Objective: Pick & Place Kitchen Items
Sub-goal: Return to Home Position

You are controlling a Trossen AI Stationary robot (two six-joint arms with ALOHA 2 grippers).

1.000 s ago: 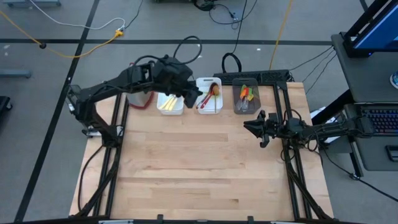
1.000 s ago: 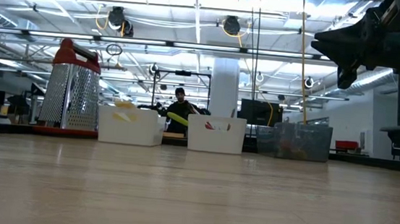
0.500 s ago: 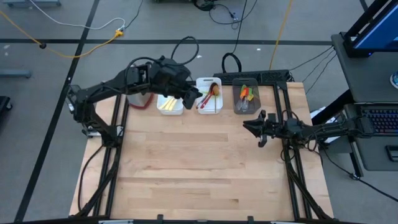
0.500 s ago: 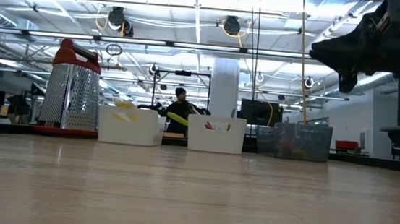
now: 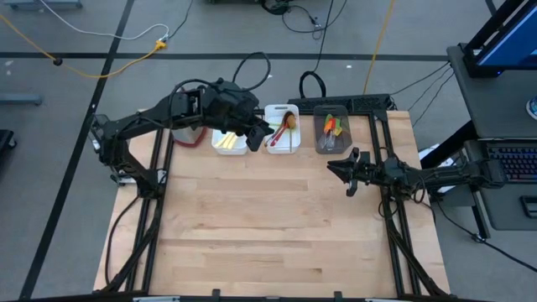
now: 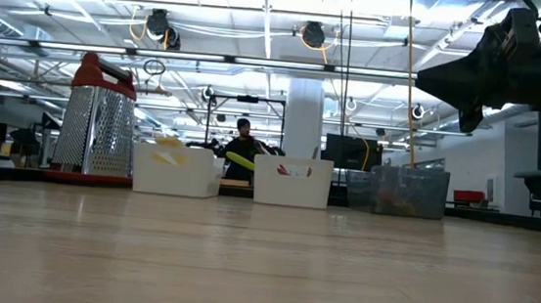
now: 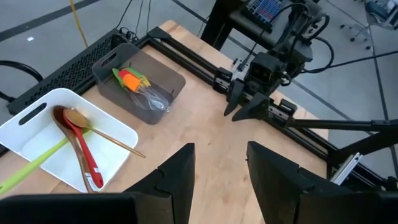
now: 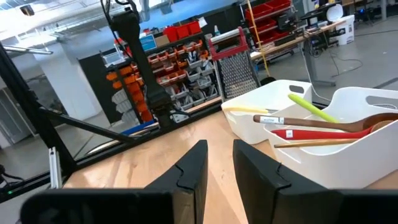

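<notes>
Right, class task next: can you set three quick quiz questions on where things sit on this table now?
1. True or false: the red spoon lies in the right white bin.
2. What stands beside the left white bin? A a kettle, B the steel grater, C a pan.
3. Fill in: the left tool and the right tool are both ___.
Key: 1 true; 2 B; 3 open.
</notes>
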